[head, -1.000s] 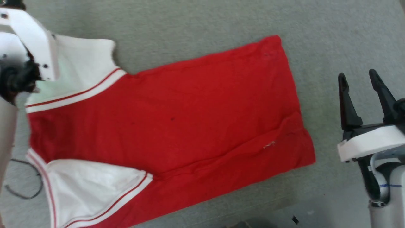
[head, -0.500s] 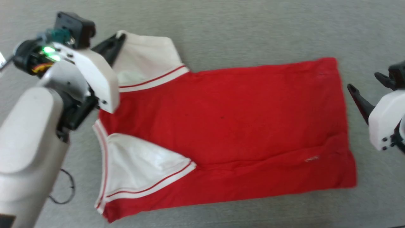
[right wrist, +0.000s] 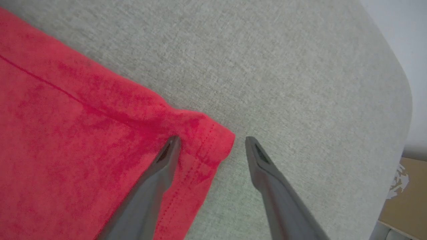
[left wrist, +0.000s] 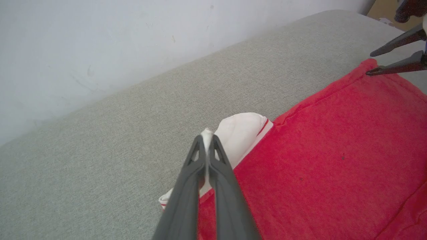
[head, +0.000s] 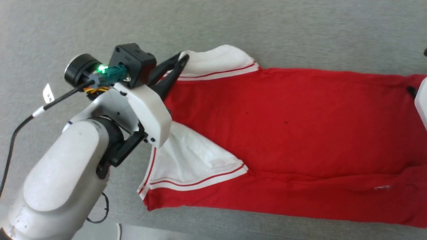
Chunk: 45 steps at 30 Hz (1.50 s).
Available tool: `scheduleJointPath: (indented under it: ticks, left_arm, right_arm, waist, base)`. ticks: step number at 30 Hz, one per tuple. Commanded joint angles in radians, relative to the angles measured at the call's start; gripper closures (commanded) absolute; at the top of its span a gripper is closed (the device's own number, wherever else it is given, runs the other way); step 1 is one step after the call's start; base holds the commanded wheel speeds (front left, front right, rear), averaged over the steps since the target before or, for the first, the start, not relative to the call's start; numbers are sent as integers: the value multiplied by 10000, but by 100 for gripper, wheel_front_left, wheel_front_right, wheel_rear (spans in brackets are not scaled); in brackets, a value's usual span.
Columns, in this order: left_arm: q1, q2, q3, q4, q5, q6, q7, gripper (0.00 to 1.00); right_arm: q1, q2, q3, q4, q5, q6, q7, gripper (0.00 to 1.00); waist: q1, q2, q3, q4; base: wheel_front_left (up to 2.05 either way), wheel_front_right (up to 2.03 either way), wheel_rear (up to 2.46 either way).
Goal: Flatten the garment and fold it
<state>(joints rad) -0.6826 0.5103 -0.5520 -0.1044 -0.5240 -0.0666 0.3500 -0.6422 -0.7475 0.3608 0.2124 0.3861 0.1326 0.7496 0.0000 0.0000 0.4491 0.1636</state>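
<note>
The garment (head: 283, 133) lies spread on a grey surface, plain red side up, its lettering hidden. Both white sleeves are at the left: the far sleeve (head: 217, 61) and the near sleeve (head: 193, 160). My left gripper (head: 181, 60) is shut on the far sleeve's edge, and white cloth pokes out between its tips (left wrist: 207, 136). My right gripper (right wrist: 211, 141) is open at the far hem corner of the garment (right wrist: 66, 133), one finger on the red cloth, the other over bare surface. In the left wrist view the right gripper (left wrist: 370, 63) shows at the top right.
The grey cloth-covered surface (head: 267, 26) runs back to a white wall (left wrist: 100, 40). Its rounded edge (right wrist: 403, 100) lies just right of the hem corner, with brown cardboard (right wrist: 407, 196) beyond. A black cable (head: 20, 126) trails from my left wrist.
The head camera has swung, so the shirt sits further right in the picture. My left gripper has lifted the far sleeve, which now looks bunched. The right gripper has slid to the picture's right edge.
</note>
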Motion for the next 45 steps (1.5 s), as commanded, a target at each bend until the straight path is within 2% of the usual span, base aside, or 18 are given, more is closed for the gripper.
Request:
scheduleJointPath:
  ticks: [1,4,5,6,10,15,21,27,36,42,45]
  left_arm:
    - [102,-74,-31,-76,53,112,-58,100]
    - [98,-151,-42,-69,22,142,-139,100]
    - [94,-172,-49,-31,23,146,-177,100]
    - [92,-193,-48,19,23,155,-224,100]
    - [178,-250,28,282,-27,230,-485,100]
    - [532,-162,216,628,-140,370,-851,100]
    - [1356,68,410,736,-431,607,-1016,100]
    - [2673,460,551,272,-986,874,-780,100]
    - [4857,1131,561,-406,-1582,1416,-309,100]
    - [5558,1224,270,-78,-1757,1456,-56,100]
    - [5628,1138,51,341,-1741,1338,-27,100]
  right_arm:
    - [-166,-152,357,200,57,-19,99,0]
    - [-201,-290,1081,639,404,-19,333,0]
    - [-173,-300,1266,778,582,-19,428,59]
    - [-162,-326,1431,870,713,-19,456,100]
    - [-246,-301,1715,1152,984,-19,-7,100]
    - [-459,-10,1418,1508,968,-19,-1190,100]
    - [-66,423,523,1547,722,-19,-2548,100]
    - [1315,1097,-885,1096,435,-19,-3344,100]
    - [4199,1725,-1980,-316,30,-19,-3200,100]
    - [5373,1751,-2173,-846,-165,-19,-2664,100]
    - [5624,1726,-2042,-939,-221,-19,-2463,100]
  waist:
    - [0,0,412,494]
    - [0,0,434,568]
    - [0,0,427,579]
    - [0,0,412,583]
    - [0,0,207,470]
    - [0,0,-393,154]
    - [0,0,-1417,-191]
    - [0,0,-2309,-398]
    - [0,0,-2830,-541]
    - [0,0,-2755,-559]
    - [0,0,-2695,-573]
  base:
    - [0,0,0]
    - [0,0,0]
    - [0,0,0]
    - [0,0,0]
    - [0,0,0]
    - [0,0,0]
    - [0,0,0]
    - [0,0,0]
    - [0,0,0]
    - [0,0,0]
    - [0,0,0]
